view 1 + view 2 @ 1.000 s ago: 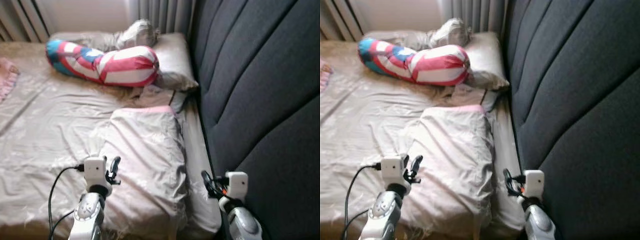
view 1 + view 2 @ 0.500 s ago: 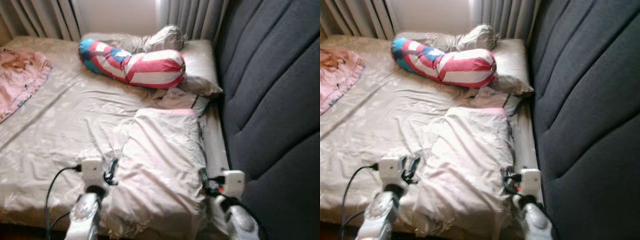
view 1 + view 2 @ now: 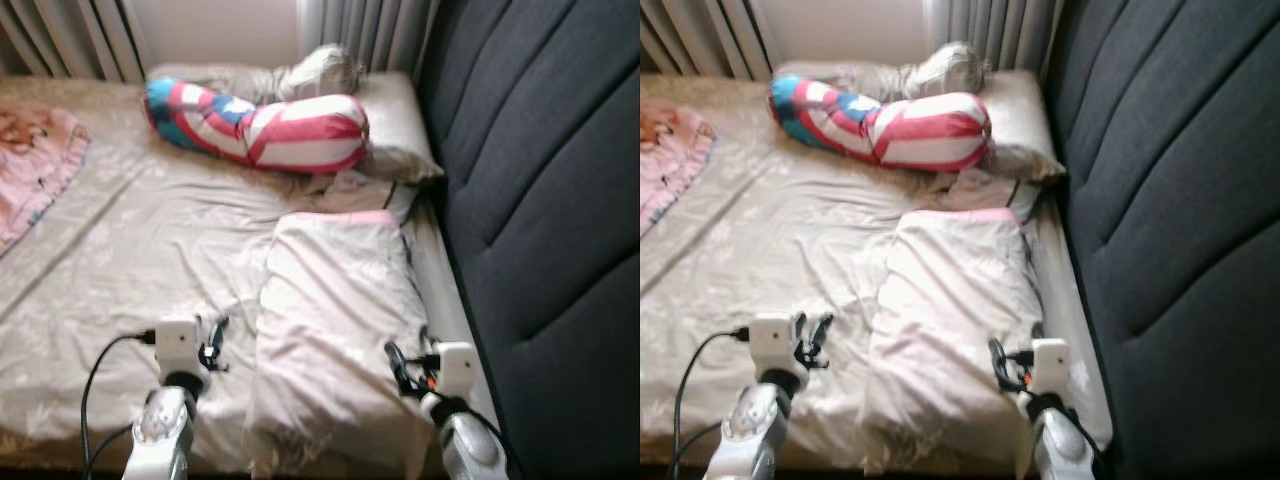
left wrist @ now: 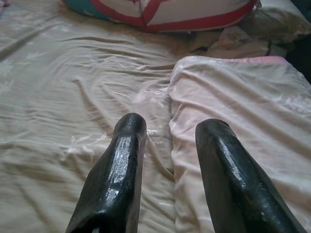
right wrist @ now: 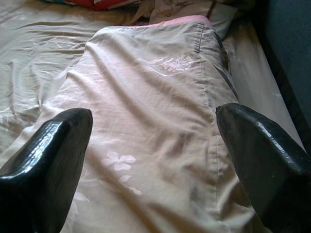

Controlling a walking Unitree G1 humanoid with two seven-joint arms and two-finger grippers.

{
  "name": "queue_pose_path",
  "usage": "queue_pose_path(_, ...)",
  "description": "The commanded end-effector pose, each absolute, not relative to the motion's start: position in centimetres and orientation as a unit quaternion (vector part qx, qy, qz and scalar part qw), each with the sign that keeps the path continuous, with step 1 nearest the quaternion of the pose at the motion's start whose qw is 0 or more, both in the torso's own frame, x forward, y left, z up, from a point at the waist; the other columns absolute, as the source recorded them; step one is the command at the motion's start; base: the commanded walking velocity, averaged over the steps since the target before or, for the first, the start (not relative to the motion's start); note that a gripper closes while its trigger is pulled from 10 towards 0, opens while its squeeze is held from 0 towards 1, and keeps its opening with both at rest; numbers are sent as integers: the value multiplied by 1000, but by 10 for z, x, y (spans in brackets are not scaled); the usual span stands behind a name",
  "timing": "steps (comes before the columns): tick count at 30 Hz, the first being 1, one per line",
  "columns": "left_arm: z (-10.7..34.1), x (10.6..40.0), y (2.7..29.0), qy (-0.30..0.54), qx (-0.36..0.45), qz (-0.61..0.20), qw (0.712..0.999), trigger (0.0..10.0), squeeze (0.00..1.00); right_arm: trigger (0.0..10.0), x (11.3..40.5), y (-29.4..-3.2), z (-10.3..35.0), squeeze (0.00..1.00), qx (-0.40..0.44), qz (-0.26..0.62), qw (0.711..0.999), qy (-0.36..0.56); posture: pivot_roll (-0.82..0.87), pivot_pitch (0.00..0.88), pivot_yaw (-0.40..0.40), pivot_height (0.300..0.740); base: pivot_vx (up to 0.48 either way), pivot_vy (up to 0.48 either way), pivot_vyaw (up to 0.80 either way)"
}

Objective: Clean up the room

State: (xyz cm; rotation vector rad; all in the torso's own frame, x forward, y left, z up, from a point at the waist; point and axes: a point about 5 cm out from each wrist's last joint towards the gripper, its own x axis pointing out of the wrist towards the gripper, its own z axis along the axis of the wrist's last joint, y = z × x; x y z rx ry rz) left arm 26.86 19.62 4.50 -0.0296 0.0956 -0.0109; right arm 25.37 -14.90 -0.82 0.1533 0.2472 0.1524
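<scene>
A pale beige folded blanket with a pink edge lies lengthwise on the bed, close to the dark headboard. My left gripper (image 3: 212, 342) hovers open just off the folded blanket's left edge; its fingers (image 4: 121, 165) frame that edge over the sheet. My right gripper (image 3: 398, 368) is open over the folded blanket's near right corner, with its wide-spread fingers (image 5: 53, 160) above the floral fabric (image 5: 160, 111). A red, white and blue bolster (image 3: 262, 130) lies across the far end of the bed.
The dark grey padded headboard (image 3: 540, 200) runs along the right side. Two beige pillows (image 3: 385, 125) sit at the far right corner by the curtains (image 3: 360, 25). A pink blanket (image 3: 35, 165) lies at the left on the rumpled beige sheet (image 3: 130, 250).
The camera has swung left and back, so the pink blanket came into view. Both grippers have shifted at about the same height; the left one is now off the folded blanket's left edge.
</scene>
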Motion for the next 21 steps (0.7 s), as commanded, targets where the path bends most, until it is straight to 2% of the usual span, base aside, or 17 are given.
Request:
queue_pose_path(1,41,267,189,58,-17,-16,998,10000,0,10000,251,-159,-11,0,70,62,987,129,-68,93,-68,740,0,0,0)
queue_pose_path(11,41,267,183,57,-3,-33,998,10000,0,10000,252,-161,-11,0,68,57,987,132,-68,93,-69,740,0,0,0)
queue_pose_path(14,41,267,184,57,-2,-28,998,10000,0,10000,252,-163,-12,0,70,51,987,135,-67,94,-71,740,0,-475,0)
queue_pose_path(21,40,266,184,59,-7,-25,998,10000,0,10000,251,-165,-12,0,66,42,988,136,-66,95,-73,740,0,0,0)
